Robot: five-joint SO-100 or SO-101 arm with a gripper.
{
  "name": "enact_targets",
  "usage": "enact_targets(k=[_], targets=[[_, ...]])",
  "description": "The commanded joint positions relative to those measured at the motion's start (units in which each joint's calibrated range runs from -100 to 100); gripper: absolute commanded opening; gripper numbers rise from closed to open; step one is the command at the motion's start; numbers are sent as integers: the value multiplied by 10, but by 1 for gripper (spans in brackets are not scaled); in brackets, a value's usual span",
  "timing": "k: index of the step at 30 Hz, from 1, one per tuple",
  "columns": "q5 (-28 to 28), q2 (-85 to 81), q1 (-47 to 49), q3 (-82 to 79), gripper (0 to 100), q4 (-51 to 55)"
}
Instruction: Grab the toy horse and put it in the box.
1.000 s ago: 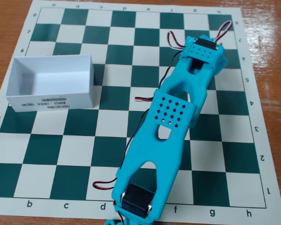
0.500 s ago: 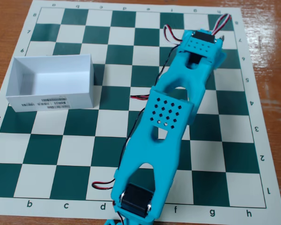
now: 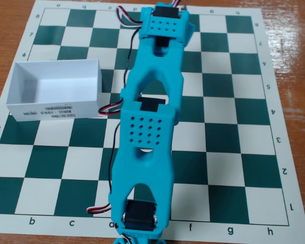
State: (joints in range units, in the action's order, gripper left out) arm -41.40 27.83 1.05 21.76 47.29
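A: Status? Where's the toy horse?

B: Can't see it in the fixed view. Not on any bare square of the chessboard mat. Either under the arm or already pinched, can't tell which.

A: Fingers?

B: Hidden. Wrist end sits at the mat's far edge, above the box and to its right, and the blue housing covers the tips. Can't say spread or pressed together.

A: Box?

B: White, low walls, open top, looks empty. Sits on the mat's left side, arm's mid link just right of it, not touching afaict. Red/black/white servo wires loop close to the box's right wall.

A: Tips for the step?

B: My read: arm is swinging over, so it's either search or carry. If carrying, come in over the box's right wall high enough to clear the rim, centre over the cavity, then release low so a light figurine doesn't bounce out. Watch the wire loop, it could snag the box corner and drag it.

A: Any text?

B: Barcode label on the box's near long wall, print too small to read. Mat has file letters a–h along the edge nearest the arm base, rank nos. on the sides; 3 readable just below the box.
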Motion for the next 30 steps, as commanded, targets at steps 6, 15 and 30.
enact_targets(k=[6, 15, 30], targets=[[6, -146, 92, -198, 0, -10], [4, -177, 174, -220, 0, 1], [6, -195, 266, -294, 0, 1]])
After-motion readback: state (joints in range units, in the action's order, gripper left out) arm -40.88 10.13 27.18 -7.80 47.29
